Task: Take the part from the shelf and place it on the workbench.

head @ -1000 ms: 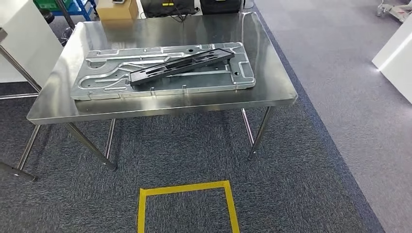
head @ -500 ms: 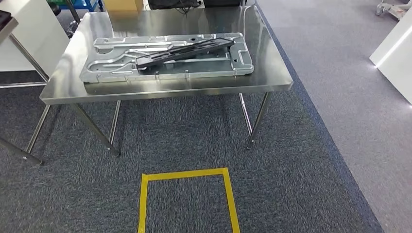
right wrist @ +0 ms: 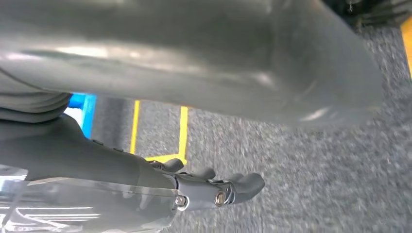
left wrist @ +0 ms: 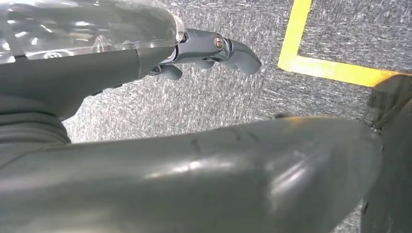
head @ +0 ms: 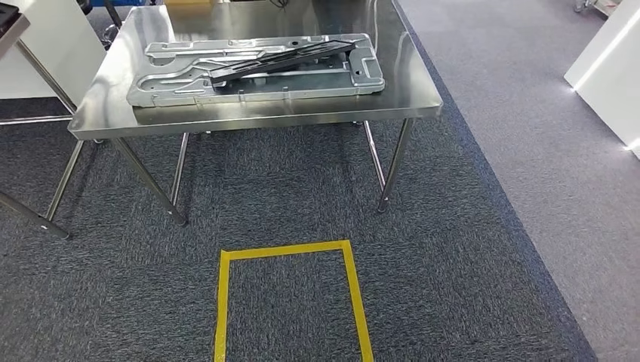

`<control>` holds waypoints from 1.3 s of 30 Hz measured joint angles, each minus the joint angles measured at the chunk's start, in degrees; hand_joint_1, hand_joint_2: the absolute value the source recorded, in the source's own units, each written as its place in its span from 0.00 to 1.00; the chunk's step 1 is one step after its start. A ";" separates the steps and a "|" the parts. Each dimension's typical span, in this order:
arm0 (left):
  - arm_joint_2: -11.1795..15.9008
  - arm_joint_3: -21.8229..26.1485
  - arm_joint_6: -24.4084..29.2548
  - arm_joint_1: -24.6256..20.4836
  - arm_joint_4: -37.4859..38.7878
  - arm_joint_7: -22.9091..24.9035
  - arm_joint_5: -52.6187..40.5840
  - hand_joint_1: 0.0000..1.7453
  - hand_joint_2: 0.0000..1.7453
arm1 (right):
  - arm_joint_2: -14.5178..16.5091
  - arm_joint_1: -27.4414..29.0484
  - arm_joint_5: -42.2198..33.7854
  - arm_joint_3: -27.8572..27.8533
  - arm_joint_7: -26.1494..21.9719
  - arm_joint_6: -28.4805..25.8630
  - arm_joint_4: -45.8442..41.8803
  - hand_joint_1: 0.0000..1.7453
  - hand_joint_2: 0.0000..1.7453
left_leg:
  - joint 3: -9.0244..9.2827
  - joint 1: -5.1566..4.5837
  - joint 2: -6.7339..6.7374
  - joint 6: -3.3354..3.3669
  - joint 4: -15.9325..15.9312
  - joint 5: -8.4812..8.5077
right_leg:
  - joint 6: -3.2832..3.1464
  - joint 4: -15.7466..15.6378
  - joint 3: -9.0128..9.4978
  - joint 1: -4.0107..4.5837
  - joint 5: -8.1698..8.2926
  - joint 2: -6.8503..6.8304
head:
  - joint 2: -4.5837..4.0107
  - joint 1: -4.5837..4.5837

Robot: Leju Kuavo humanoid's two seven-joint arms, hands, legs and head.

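Both arms hang at my sides: left hand (left wrist: 209, 51) and right hand (right wrist: 214, 187) each have fingers loosely apart over the grey carpet (head: 453, 249), nothing held in either. The black part (head: 281, 59) lies diagonally on the big stamped metal panel (head: 173, 87), which sits flat on the steel workbench (head: 249, 119) ahead of me. So the part looks placed already, judging by how it lies; what's left, I'd guess, is clearing off or lining up for another fetch. The yellow tape square (head: 287, 250) on the floor between me and the bench reads as a standing mark. To do this bit well: keep the arms tucked and the hands slack so nothing clips the bench's near edge or its legs (head: 394, 162), step squarely relative to the tape, and don't bump the bench, since the part only rests on the panel's raised ribs and could slide. Can't-see list: I can't pick out the shelf with any confidence; a dark ledge on slanted metal legs pokes in at the far left, cut by the frame, and I can't tell what it is. The bench's far edge and whatever sits behind it are cropped. The tape square's near side runs off the frame. In the wrist views, dark body parts block most of the floor, and the right one is motion-blurred, so exact finger pose there is approximate.
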 joint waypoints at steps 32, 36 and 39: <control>-0.41 -0.22 -0.39 -0.64 0.06 1.50 0.02 0.00 0.00 | 0.02 -0.08 0.34 -0.62 -0.38 -0.03 0.06 0.00 0.00 | -1.25 0.34 -0.42 -0.61 0.52 -0.30 | -0.97 -0.36 -0.48 -0.02 0.90 -0.08 | 0.00 -0.01; -0.45 -0.24 -0.43 -0.63 0.07 1.57 -0.02 0.00 0.00 | 0.05 -0.12 0.30 -0.64 -0.41 -0.05 0.08 0.00 0.00 | -3.76 0.93 -0.58 -1.65 12.28 -10.85 | -1.83 -0.15 -3.70 -0.15 3.62 -0.43 | 0.00 -0.01; -0.46 -0.24 -0.43 -0.74 0.07 1.57 0.00 0.00 0.00 | 0.08 -0.10 -0.06 -0.69 -1.17 -0.20 0.08 0.00 0.00 | -1.51 1.27 -0.58 -2.05 15.80 -8.77 | -1.53 1.01 -7.08 -0.11 5.40 -0.46 | 0.00 -0.02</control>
